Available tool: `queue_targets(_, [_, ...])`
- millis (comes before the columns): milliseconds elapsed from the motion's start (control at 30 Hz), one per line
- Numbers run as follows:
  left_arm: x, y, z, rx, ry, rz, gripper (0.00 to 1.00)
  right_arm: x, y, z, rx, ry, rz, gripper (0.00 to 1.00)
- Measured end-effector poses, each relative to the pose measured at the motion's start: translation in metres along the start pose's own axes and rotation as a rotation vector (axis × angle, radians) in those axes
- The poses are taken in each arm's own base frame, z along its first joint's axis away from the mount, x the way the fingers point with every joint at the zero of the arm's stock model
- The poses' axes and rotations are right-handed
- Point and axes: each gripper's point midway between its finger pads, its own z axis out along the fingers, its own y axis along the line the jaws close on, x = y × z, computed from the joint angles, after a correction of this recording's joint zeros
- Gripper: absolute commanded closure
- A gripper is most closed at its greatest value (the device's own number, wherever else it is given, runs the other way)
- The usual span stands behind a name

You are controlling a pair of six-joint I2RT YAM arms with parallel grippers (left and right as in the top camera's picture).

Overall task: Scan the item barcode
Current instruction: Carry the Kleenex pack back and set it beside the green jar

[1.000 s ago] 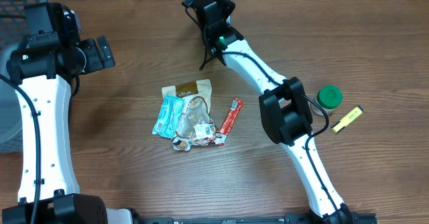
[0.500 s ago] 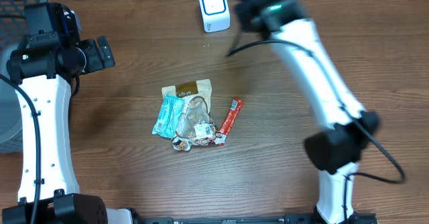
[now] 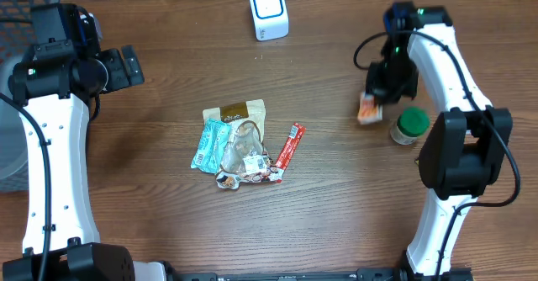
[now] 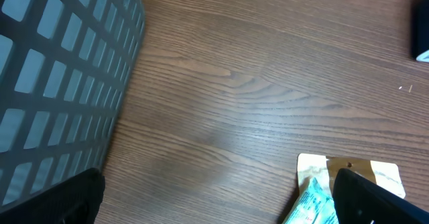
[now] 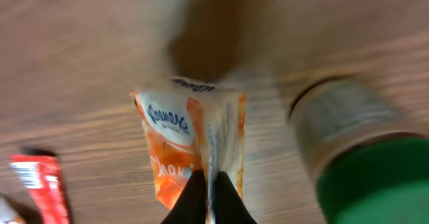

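My right gripper (image 5: 210, 192) is shut on the sealed edge of an orange and white tissue pack (image 5: 179, 140), which hangs blurred above the table. From overhead, that pack (image 3: 368, 108) sits under the right gripper (image 3: 380, 94), just left of a green-capped jar (image 3: 409, 126). The white scanner (image 3: 268, 10) stands at the back centre, well to the left of the pack. My left gripper (image 3: 126, 66) is open at the far left. In its wrist view the left gripper (image 4: 218, 214) holds nothing, with bare wood between the fingers.
A pile of snack packets (image 3: 235, 142) and a red stick pack (image 3: 289, 146) lie mid-table; the brown packet (image 4: 355, 174) shows by my left gripper's right finger. A grey mesh basket (image 4: 53, 83) stands at the far left. The green-capped jar (image 5: 362, 157) is close beside the held pack.
The right arm has swung from the scanner at the back centre over to the right side, carrying the tissue pack down beside the green-capped jar. The left arm has stayed still.
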Motion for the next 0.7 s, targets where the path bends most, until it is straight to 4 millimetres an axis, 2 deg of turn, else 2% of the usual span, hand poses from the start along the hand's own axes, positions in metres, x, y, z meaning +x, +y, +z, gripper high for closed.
queue_targets(67, [0.0,0.0,0.0,0.0,0.0,0.0,0.0,0.008,-0.001,0.016,-0.003,0.039,0.008,0.96])
queue_targets(233, [0.0,0.0,0.0,0.0,0.0,0.0,0.01,0.023,-0.01,0.038,0.03,0.095,0.016,0.96])
queue_targets(433, [0.0,0.0,0.0,0.0,0.0,0.0,0.0,0.023,-0.034,0.042,0.165,0.084,0.013,0.96])
queue_targets(700, [0.0,0.0,0.0,0.0,0.0,0.0,0.0,0.004,-0.07,0.033,0.38,-0.017,0.003,0.96])
